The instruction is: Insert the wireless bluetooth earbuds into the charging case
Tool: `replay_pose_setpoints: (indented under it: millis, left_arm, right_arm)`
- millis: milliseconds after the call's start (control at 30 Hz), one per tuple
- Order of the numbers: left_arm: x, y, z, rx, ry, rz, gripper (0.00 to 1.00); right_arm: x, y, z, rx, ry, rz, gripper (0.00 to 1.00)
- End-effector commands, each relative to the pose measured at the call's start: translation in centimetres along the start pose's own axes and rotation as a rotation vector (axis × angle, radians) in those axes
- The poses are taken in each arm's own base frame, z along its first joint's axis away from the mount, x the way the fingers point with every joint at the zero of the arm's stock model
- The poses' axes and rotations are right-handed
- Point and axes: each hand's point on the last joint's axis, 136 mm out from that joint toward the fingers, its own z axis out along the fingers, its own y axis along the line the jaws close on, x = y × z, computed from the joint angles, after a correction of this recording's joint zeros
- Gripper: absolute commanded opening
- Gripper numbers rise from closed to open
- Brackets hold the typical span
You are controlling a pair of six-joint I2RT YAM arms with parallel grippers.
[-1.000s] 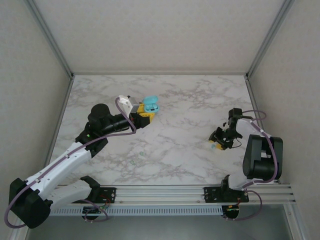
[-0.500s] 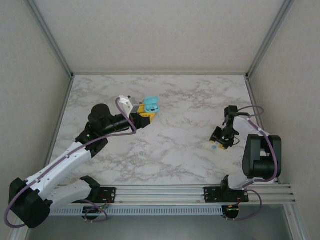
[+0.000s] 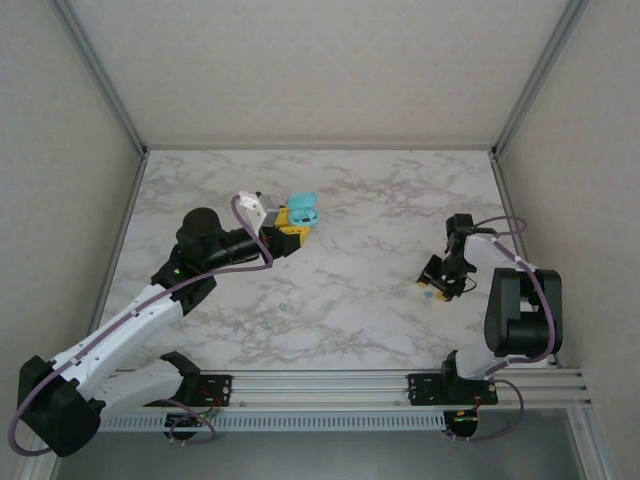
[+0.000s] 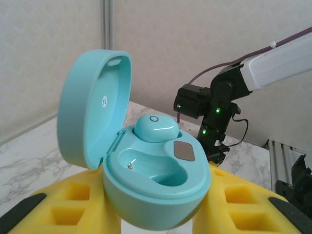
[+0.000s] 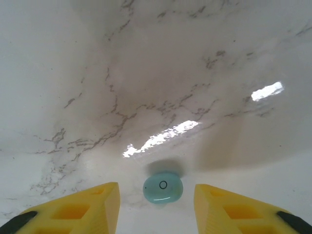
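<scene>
On the marble table (image 5: 146, 73), right claw (image 5: 156, 213) stands open around a teal earbud (image 5: 163, 187), seemingly untouched; left claw (image 4: 156, 222) grips the case (image 4: 146, 168).

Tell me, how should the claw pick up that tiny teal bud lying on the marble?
Pinch the earbud across its rounded left and right sides, coming down from above. It is a low, smooth pebble lying on the table, so probably only those sides offer purchase. The right gripper stands open astride it, one finger on each side.

Lab-style robot test booth: marble-look tabletop (image 3: 380, 200), aluminium frame posts (image 3: 100, 75), pale walls (image 3: 320, 70), 2 arms (image 3: 130, 325) on a rail (image 3: 330, 385).
</scene>
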Motion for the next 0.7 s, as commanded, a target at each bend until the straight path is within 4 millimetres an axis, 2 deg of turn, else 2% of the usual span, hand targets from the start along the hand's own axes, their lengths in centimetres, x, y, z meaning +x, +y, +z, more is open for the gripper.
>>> replay_pose_setpoints:
  millis: [0,400,667]
  left_arm:
    - [-2.25,-0.47,-0.11,0.005,-0.049,0.020,0.26]
    - [-2.34,-0.44,-0.10,0.003,-0.050,0.020,0.26]
    - [-2.32,-0.42,-0.12,0.002,-0.049,0.021,0.26]
  right_arm:
    - [0.52,0.15,0.55,-0.001,0.030,0.013,0.45]
    - [0.92,0.18,1.11,0.022,0.056,-0.001,0.44]
    - [0.55,0.48,1.37,0.041,0.062,-0.052,0.39]
